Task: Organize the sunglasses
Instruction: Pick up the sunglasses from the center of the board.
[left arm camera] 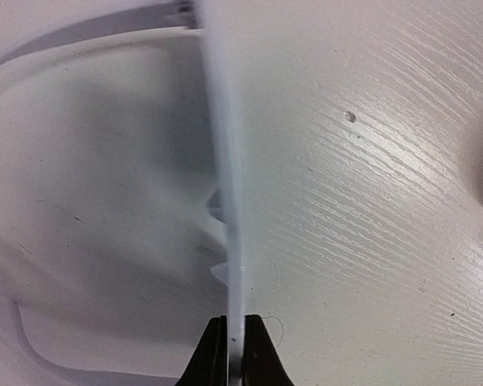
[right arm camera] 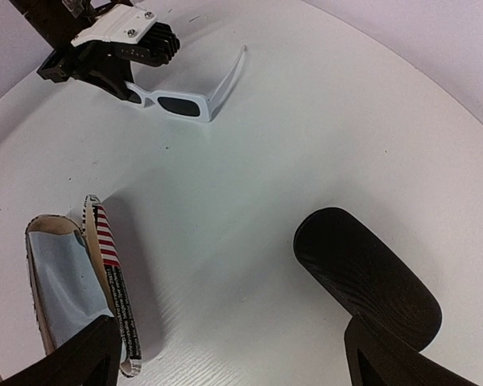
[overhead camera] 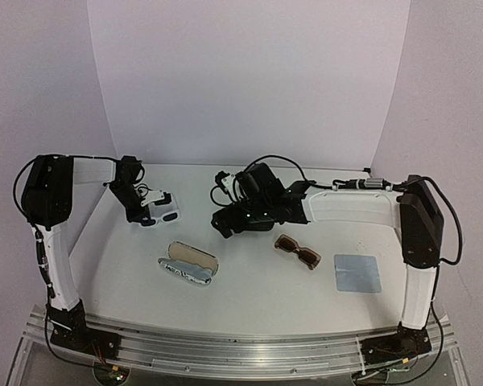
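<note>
White tabletop (overhead camera: 249, 293): left arm reaches far-left, left end effector (left arm camera: 235, 344) pinched shut on the front frame of the white sunglasses (right arm camera: 181, 104). Right arm stretches centreward, right end effector (overhead camera: 228, 223) gaping, empty; brown sunglasses (overhead camera: 297, 252) lie beside its forearm.

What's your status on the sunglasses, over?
Left gripper shut on thin white-framed sunglasses. Right gripper open, empty. Chunky brown-framed sunglasses untouched. Black oval case near right gripper.

Two pairs of sunglasses: a white pair (overhead camera: 167, 215) and a brown pair (overhead camera: 297, 252). Two cases: a striped case (overhead camera: 189, 264) and a black case (right arm camera: 366, 277). Two blue cloths: one loose cloth (overhead camera: 357, 273) and one cloth in the striped case (right arm camera: 60, 277). Two robot arms: left arm (overhead camera: 52, 249), right arm (overhead camera: 354, 207).
</note>
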You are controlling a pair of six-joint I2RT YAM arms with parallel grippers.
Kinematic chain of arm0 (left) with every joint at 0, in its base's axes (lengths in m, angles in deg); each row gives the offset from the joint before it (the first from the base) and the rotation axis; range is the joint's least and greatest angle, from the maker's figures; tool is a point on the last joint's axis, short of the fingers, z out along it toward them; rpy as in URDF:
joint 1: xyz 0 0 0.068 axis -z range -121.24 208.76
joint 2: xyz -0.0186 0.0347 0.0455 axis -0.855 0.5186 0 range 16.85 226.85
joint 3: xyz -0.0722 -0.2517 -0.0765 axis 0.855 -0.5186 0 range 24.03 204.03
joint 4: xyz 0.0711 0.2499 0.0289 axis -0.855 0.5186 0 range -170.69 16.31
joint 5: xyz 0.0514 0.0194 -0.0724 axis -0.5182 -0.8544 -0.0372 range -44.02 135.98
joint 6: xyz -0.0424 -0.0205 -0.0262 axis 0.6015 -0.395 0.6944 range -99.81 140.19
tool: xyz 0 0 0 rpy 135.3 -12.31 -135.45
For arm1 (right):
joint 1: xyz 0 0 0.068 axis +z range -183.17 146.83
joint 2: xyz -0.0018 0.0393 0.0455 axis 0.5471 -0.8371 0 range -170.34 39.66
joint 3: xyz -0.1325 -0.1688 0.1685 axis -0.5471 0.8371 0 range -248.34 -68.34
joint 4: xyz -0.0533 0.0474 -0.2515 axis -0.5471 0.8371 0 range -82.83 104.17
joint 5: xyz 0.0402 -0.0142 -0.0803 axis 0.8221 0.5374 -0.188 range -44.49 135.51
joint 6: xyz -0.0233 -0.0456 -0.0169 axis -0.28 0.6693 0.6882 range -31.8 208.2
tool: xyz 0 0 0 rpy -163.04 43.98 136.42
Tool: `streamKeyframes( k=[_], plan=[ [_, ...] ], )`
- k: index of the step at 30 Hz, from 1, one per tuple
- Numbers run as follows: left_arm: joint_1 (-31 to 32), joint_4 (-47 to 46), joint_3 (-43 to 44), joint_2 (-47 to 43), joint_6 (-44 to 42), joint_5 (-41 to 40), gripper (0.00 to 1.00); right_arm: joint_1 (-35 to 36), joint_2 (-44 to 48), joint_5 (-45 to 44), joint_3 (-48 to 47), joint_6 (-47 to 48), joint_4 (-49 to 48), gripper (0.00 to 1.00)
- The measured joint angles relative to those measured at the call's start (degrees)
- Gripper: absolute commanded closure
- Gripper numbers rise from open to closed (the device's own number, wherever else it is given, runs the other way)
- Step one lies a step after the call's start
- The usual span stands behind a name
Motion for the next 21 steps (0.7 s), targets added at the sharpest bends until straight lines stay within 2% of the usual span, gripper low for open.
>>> streamKeyframes(
  k=[8, 13, 18, 21],
  plan=[
    [0.01, 3.43, 0.0, -1.11, -0.18, 1.88, 1.0, -0.49, 0.47, 0.44, 0.13, -1.34, -0.32, 0.02],
    [1.44, 5.95, -0.68, -7.86, -3.59, 3.84, 1.0, -2.11, 2.41, 0.92, 0.09, -5.37, -2.0, 0.02],
    [9.95, 6.45, -4.27, -20.28, -7.94, 4.55, 1.0, -3.47, 2.86, -1.85, -2.05, -8.97, -3.45, 0.02],
    [15.67, 7.26, -4.39, -24.41, -9.08, 6.37, 1.0, -3.54, 2.64, -4.29, -3.56, -9.85, -3.84, 0.02]
  ],
)
